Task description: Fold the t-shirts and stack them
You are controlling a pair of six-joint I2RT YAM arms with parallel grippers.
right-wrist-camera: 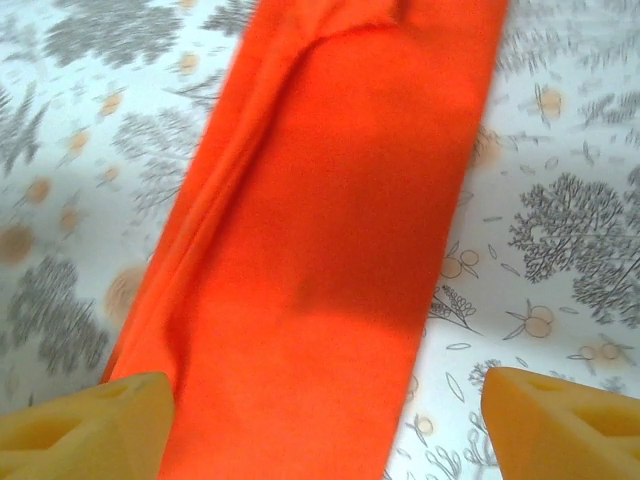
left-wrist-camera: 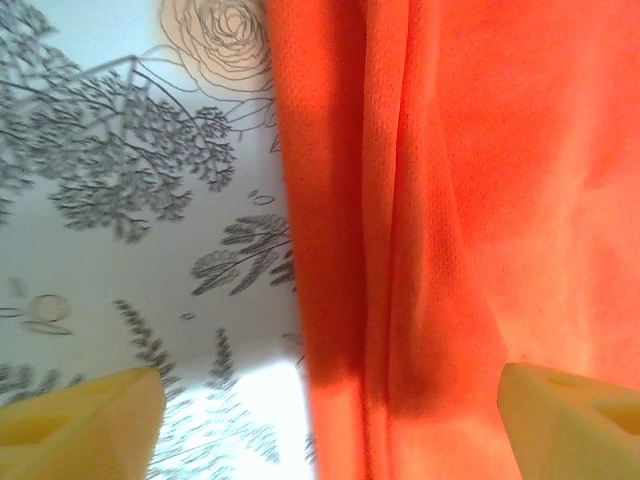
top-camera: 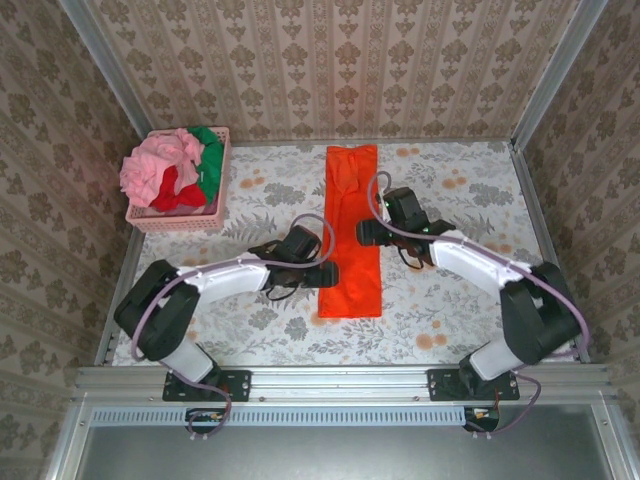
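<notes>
An orange t-shirt lies on the table as a long narrow strip running from back to front. My left gripper is at the strip's left edge near its front end. In the left wrist view it is open, straddling that folded edge of the orange cloth. My right gripper is at the strip's right edge near the middle. It is open too, with the orange cloth between its fingers. Pink, red and green shirts are piled in the basket.
The pink lattice basket stands at the back left corner of the floral-patterned table. Patterned walls close in the table on three sides. A metal rail runs along the near edge by the arm bases.
</notes>
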